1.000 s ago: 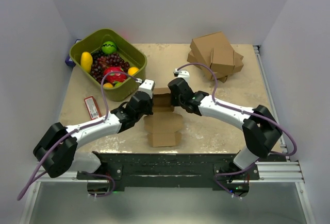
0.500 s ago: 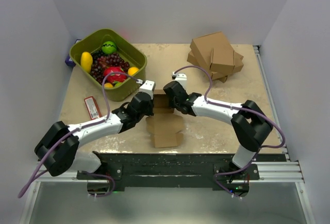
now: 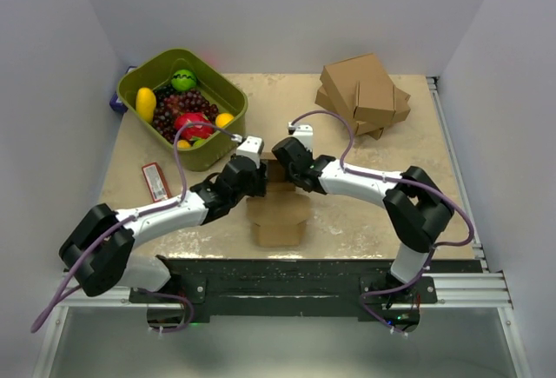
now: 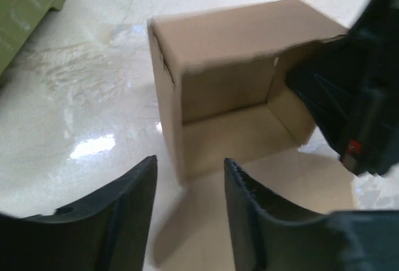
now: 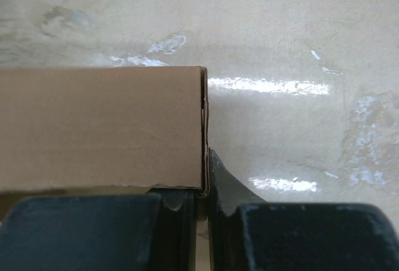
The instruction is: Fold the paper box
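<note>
The paper box (image 3: 276, 213) is plain brown card, half formed, in the middle of the table near the front. Its far part stands up as an open-sided shell (image 4: 237, 90), and its flaps lie flat toward the front. My right gripper (image 3: 280, 154) is shut on the shell's side wall; in the right wrist view the wall's edge (image 5: 203, 134) sits pinched between the fingers (image 5: 224, 184). My left gripper (image 4: 187, 177) is open, with the shell's left corner just beyond its fingertips (image 4: 134, 187). It touches nothing.
A green basket (image 3: 224, 91) of toy fruit stands at the back left. A cluster of larger brown cartons (image 3: 363, 91) lies at the back right. A small red packet (image 3: 155, 181) lies near the left edge.
My right gripper has come down and closed on the box. The box's flaps have drawn in. My left gripper has opened.
</note>
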You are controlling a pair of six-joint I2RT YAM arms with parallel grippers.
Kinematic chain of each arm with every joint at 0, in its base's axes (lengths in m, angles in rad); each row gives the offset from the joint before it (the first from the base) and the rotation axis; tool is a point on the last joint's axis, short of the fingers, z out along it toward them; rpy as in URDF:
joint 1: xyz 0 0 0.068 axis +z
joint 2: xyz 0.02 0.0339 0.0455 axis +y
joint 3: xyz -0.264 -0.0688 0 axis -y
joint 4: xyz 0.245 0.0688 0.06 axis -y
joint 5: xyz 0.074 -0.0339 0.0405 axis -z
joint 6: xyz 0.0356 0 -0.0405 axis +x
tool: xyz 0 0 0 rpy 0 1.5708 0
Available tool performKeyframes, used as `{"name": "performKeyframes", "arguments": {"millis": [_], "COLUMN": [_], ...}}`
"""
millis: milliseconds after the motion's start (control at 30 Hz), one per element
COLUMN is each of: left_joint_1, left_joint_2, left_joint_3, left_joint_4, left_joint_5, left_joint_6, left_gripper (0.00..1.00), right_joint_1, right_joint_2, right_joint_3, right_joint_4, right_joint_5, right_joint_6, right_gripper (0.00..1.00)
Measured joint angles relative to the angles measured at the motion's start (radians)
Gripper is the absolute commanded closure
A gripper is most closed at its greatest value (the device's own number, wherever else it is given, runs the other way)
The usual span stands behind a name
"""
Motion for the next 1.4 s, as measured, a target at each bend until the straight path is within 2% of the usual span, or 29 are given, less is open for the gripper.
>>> {"name": "performKeyframes", "arguments": {"millis": [100,200,367,500,700,800,967,1000,1033,1100,1133,1200,1233,1333,1400], "left_joint_1": [-0.011,-0.016,-0.015,-0.003,0.127,0.198,0.209,0.209,0.209,0.214,0.217,0.225,0.229,0.237,0.240], "left_joint_2": [-0.017,-0.069,-0.177,-0.219,-0.282,-0.291,-0.273,-0.269,-0.264,-0.259,-0.259,-0.259,-0.258,-0.253,-0.247], "left_joint_3": [0.004,0.005,0.036,0.127,0.195,0.196,0.196,0.195,0.195,0.195,0.195,0.195,0.195,0.195,0.191], "left_joint_4": [-0.001,-0.028,-0.132,-0.252,-0.330,-0.342,-0.357,-0.359,-0.359,-0.359,-0.359,-0.357,-0.357,-0.355,-0.351], "left_joint_5": [0.038,0.079,0.141,0.190,0.314,0.362,0.431,0.439,0.447,0.462,0.465,0.473,0.477,0.486,0.492], "left_joint_6": [0.000,0.006,0.050,0.122,0.203,0.219,0.245,0.249,0.254,0.263,0.268,0.275,0.278,0.287,0.291], "left_gripper": [0.19,0.15,0.13,0.11,0.11,0.11,0.11,0.11,0.11,0.09,0.09,0.08,0.08,0.08,0.08], "right_joint_1": [-0.028,-0.057,-0.087,-0.090,-0.108,-0.117,-0.124,-0.124,-0.124,-0.124,-0.124,-0.124,-0.124,-0.124,-0.124], "right_joint_2": [0.010,0.010,0.005,0.005,0.044,0.111,0.217,0.227,0.240,0.254,0.261,0.271,0.278,0.285,0.285], "right_joint_3": [0.003,0.031,0.080,0.150,0.256,0.306,0.374,0.387,0.407,0.428,0.441,0.467,0.491,0.547,0.584], "right_joint_4": [-0.030,-0.088,-0.200,-0.314,-0.433,-0.489,-0.581,-0.592,-0.607,-0.623,-0.634,-0.649,-0.663,-0.678,-0.684], "right_joint_5": [-0.013,-0.049,-0.135,-0.209,-0.333,-0.383,-0.435,-0.436,-0.441,-0.449,-0.452,-0.457,-0.457,-0.457,-0.457], "right_joint_6": [-0.035,-0.085,-0.186,-0.277,-0.379,-0.421,-0.470,-0.473,-0.477,-0.479,-0.479,-0.475,-0.474,-0.465,-0.460], "right_gripper": [0.96,0.96,0.97,0.97,0.97,0.93,0.89,0.87,0.80,0.73,0.63,0.51,0.42,0.28,0.25]}}
